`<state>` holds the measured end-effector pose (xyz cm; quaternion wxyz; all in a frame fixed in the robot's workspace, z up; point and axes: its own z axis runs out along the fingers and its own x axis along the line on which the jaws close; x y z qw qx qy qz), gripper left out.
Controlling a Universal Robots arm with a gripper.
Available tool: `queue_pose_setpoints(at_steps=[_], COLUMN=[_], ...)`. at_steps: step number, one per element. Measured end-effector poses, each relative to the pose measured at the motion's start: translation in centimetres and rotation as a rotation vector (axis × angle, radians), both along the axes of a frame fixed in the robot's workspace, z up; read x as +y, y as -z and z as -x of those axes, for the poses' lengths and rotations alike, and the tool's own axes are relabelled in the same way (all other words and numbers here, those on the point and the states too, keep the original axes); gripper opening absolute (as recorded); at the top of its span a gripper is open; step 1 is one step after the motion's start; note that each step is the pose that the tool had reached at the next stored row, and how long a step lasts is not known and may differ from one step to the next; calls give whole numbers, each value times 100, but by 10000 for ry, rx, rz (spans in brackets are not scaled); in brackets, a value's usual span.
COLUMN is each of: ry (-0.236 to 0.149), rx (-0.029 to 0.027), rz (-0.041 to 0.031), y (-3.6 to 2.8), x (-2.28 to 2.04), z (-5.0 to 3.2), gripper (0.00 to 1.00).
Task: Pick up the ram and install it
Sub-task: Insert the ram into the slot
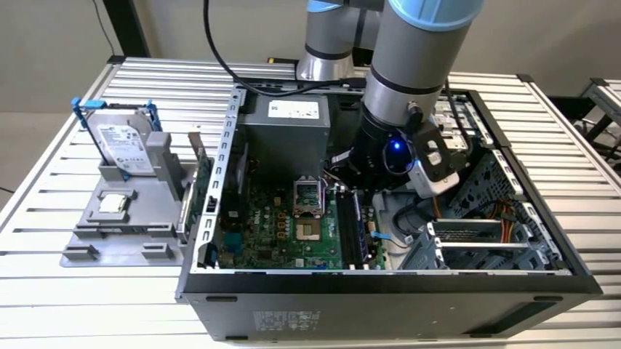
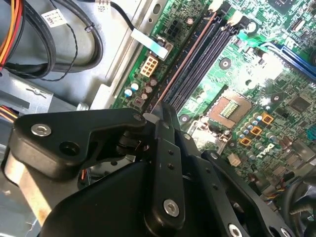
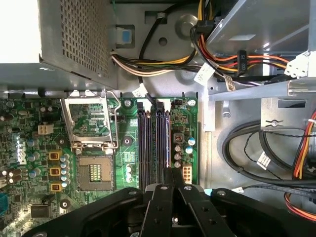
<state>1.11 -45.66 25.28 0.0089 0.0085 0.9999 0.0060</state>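
My claw point(image 2: 159, 114) is pinched tight on the ram point(image 2: 185, 64), a thin flat stick that I see edge-on, running away from the black fingers point(image 3: 172, 190) right over the long dark slots point(image 3: 153, 143). I judge the stick is going into a slot, or is nearly there. To do this well I must keep it straight up, lined along one slot, and push down evenly (a tilt could jam it). The slots are smooth plastic with little white clips at the ends. Around them is the bumpy green board point(image 1: 281, 233), with a shiny metal square socket point(image 3: 89, 126). Soft bendy wires point(image 3: 217, 59) hang near, and the grey metal case point(image 1: 388, 280) holds everything.
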Motion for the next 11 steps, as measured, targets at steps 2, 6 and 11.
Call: queue_pose_setpoints(at_steps=[2,6,11], ry=[-365,-1091,-2001], rx=[1,0,0], rz=[1,1,1], y=[0,0,0], x=[0,0,0], z=[0,0,0], gripper=[0,0,0])
